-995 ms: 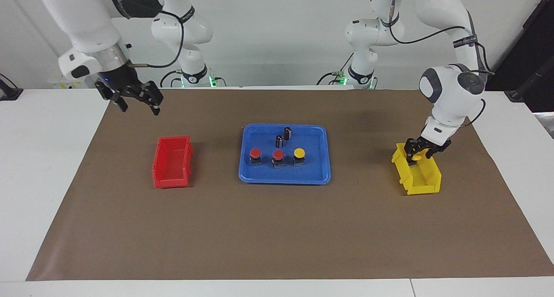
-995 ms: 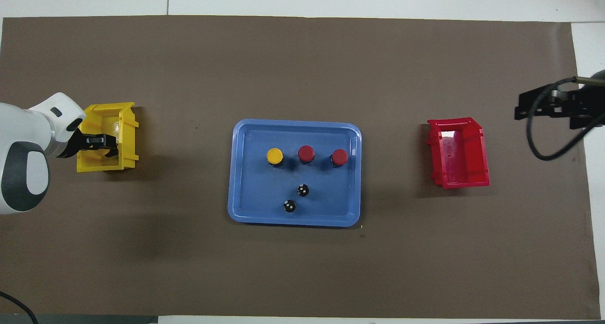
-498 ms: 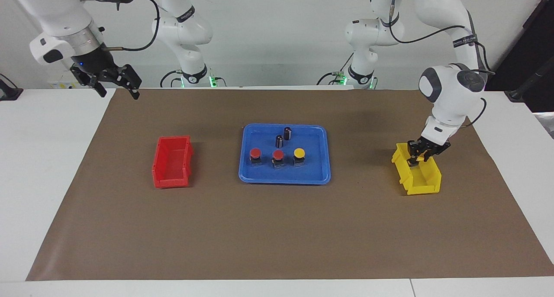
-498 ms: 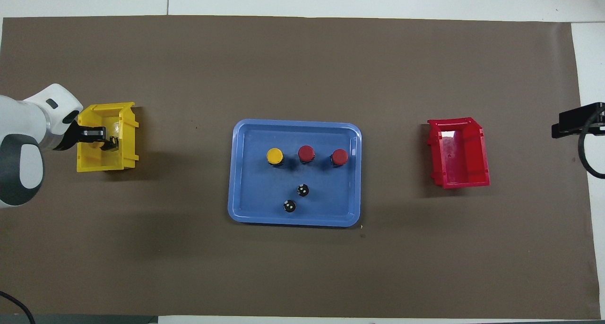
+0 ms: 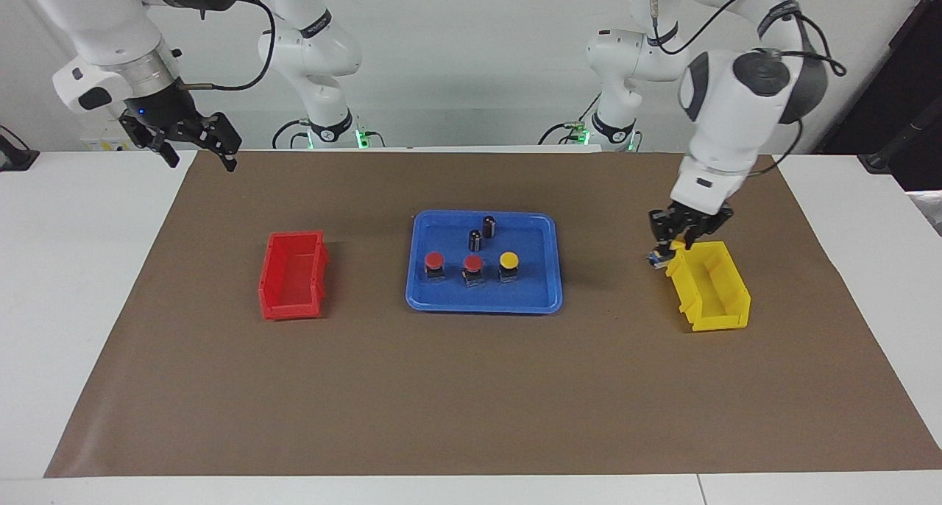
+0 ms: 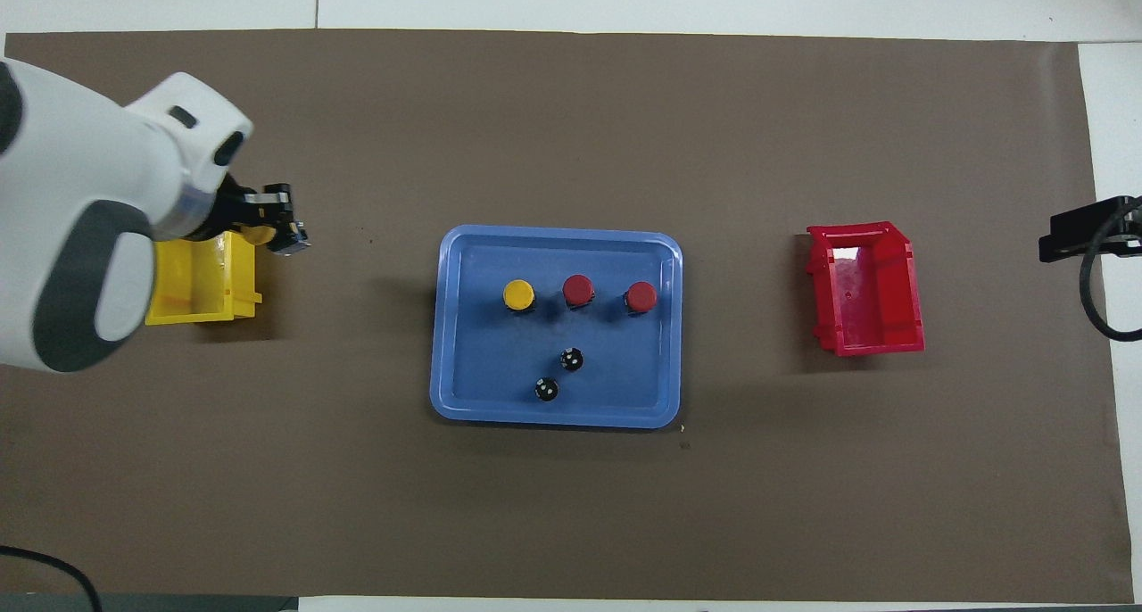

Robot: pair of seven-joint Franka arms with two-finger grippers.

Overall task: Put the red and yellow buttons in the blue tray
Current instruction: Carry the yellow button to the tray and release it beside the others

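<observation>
Left gripper (image 5: 673,246) hangs low from a bent wrist, fingers clamped on a yellow button (image 5: 675,245). Right gripper (image 5: 197,152) waits raised, angled downward, fingers spread apart.

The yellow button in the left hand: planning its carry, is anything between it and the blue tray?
Nothing visible: bare brown mat lies between the yellow button in the left hand and the blue tray.

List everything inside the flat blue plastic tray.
In the blue tray: one yellow-capped button, two red-capped buttons, and two small dark cylinders nearer the robots. All stand upright; nothing covers them.
</observation>
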